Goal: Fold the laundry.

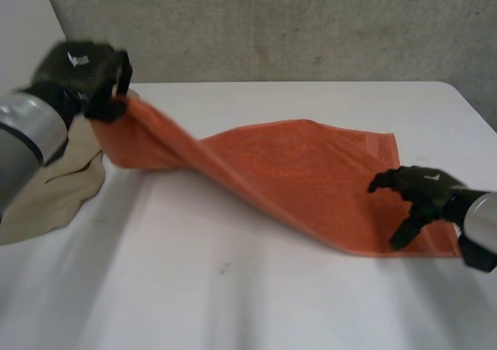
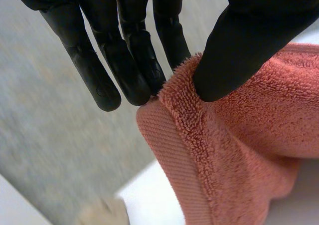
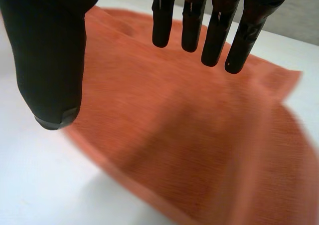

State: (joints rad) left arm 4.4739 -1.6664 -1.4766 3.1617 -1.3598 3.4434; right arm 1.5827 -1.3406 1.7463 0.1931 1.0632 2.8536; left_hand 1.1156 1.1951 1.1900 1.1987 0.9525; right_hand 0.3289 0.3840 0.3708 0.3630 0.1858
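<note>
An orange towel (image 1: 295,179) stretches across the white table (image 1: 233,288), from the far left down to the right front. My left hand (image 1: 85,71) holds one end lifted at the far left. Its thumb (image 2: 244,50) pinches the towel's (image 2: 239,150) corner against the fingers (image 2: 134,70). My right hand (image 1: 423,195) hovers over the towel's other end at the right, fingers spread. Under that palm the towel (image 3: 199,145) lies flat, apart from the fingers (image 3: 219,30) and the thumb (image 3: 50,70).
A beige cloth (image 1: 54,187) lies crumpled at the table's left edge, beside and partly under the towel's lifted end. A grey wall (image 1: 311,24) runs behind the table. The table's front half is bare white surface.
</note>
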